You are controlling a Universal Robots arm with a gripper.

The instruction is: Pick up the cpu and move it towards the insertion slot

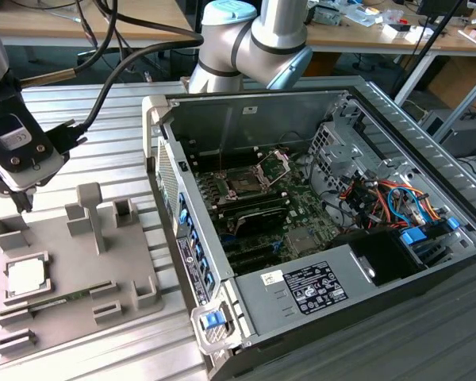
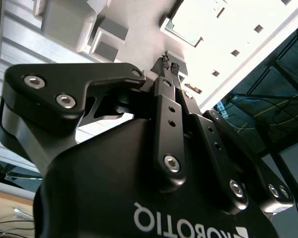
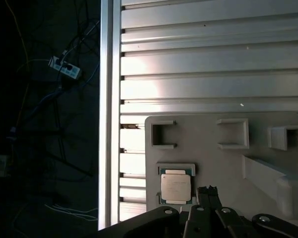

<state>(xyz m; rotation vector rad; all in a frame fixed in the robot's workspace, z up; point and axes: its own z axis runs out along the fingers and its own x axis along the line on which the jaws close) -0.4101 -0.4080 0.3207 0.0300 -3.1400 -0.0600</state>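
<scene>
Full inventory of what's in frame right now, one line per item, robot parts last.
cpu: one, silver-white, seated in a pocket of the fixture tray, not gripped
memory stick: one, green, lying in the tray beside the cpu
fixture tray: one, grey, on the table, exterior view's left
insertion slot: one, dark with silver frame, on the board inside the computer case
computer case: one, grey-black, open, exterior view's right
table: one, ribbed aluminium
arm: one, silver-grey, behind the case
claw: one, black, shut, empty, above the tray

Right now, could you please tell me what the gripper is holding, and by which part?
Nothing is held: the gripper has its fingers together on nothing, and the cpu lies untouched in the grey tray.
</scene>
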